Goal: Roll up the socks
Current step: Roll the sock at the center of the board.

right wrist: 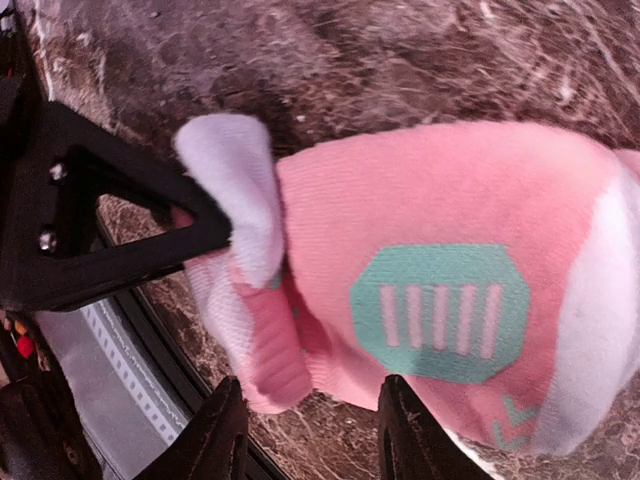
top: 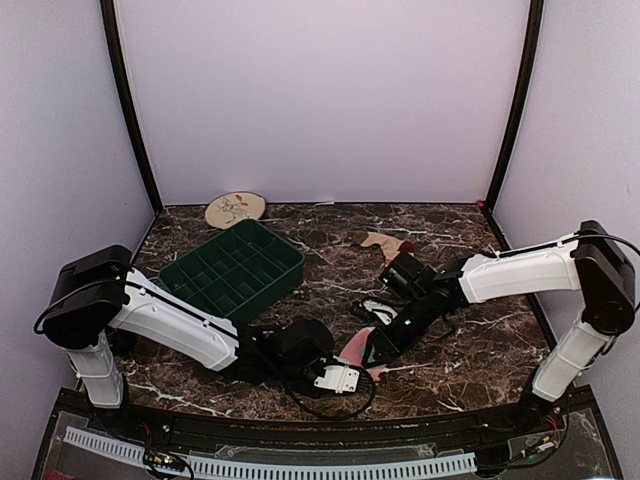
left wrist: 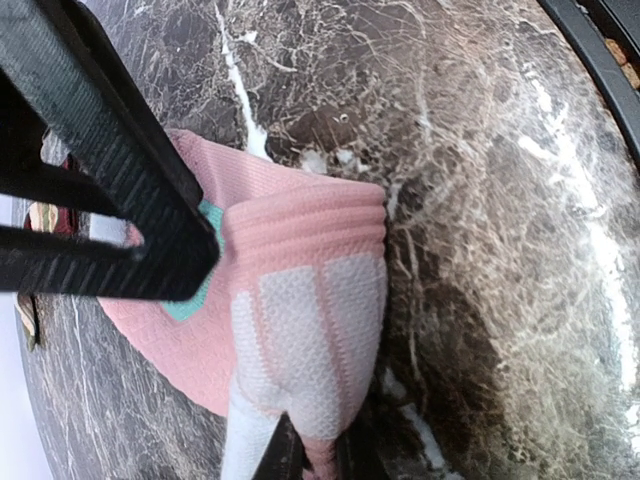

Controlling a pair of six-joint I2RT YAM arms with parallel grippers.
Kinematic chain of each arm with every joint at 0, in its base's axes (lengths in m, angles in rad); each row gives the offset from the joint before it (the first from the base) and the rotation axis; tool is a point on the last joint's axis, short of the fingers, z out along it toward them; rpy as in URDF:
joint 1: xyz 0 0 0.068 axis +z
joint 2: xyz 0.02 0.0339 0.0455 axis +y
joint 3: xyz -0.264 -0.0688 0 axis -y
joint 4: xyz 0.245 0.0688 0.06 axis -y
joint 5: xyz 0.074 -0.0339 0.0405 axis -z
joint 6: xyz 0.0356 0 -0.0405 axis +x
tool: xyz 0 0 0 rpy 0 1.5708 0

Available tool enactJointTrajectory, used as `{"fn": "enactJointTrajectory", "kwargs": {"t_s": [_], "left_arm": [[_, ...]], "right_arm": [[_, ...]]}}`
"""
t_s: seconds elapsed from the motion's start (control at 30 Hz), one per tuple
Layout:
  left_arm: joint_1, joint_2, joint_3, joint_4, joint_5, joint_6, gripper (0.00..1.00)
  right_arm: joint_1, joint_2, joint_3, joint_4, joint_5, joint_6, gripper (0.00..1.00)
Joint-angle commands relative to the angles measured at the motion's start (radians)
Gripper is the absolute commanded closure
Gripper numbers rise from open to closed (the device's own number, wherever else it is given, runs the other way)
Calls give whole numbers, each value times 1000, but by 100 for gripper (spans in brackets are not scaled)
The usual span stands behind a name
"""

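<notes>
The dark marble tabletop (top: 450, 225) carried a green plastic compartment tray (top: 270, 296) at rear left. The pink fabric sock with mint-green patches (right wrist: 440, 250) lay at front centre between both arms. The left tool (left wrist: 185, 265) was clamped on its folded edge, and the right tool (right wrist: 312, 438) stood beside it, jaws apart. The tan striped sock (top: 380, 242) lay well behind.

pink sock (right wrist: 440, 200): mint patch, white heel | tray (top: 272, 293): dark green | table (top: 470, 345): dark, white-veined
</notes>
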Motion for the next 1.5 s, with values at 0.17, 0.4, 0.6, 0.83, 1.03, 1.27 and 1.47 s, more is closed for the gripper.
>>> {"fn": "enactJointTrajectory", "kwargs": {"t_s": [0.17, 0.4, 0.6, 0.83, 1.03, 1.27, 1.47], "left_arm": [[-3, -54, -44, -81, -21, -17, 94], [-3, -85, -63, -73, -32, -17, 90], [-4, -94, -70, -63, -14, -15, 85], [-5, -83, -65, -26, -37, -10, 80], [-4, -56, -53, 27, -112, 9, 78], [-4, 10, -11, 34, -146, 10, 81], [5, 27, 37, -78, -58, 24, 98]], "right_arm": [[-8, 15, 16, -4, 179, 107, 68], [-8, 142, 99, -61, 225, 89, 79], [-7, 230, 187, -93, 230, 34, 80], [-6, 307, 294, -140, 234, -26, 80], [-6, 366, 359, -168, 224, -65, 81], [-7, 390, 397, -184, 214, -84, 81], [-5, 394, 395, -194, 217, -104, 81]]}}
